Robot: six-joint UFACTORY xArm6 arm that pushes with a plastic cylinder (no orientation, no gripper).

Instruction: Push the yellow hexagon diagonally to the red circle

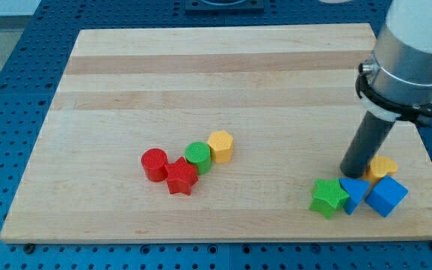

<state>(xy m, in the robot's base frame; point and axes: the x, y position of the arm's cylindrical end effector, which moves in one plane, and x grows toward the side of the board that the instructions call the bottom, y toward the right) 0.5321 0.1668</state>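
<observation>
While green circle separates yellow hexagon, red circle, red star adjacent

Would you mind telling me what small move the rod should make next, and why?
Probably travel toward the view's left. My tip sits at the view's lower right, beside the yellow block, blue blocks and green star, far from the yellow hexagon. The red circle lies down-left of the hexagon, past the green circle, so I should approach the hexagon's upper-right side.
</observation>
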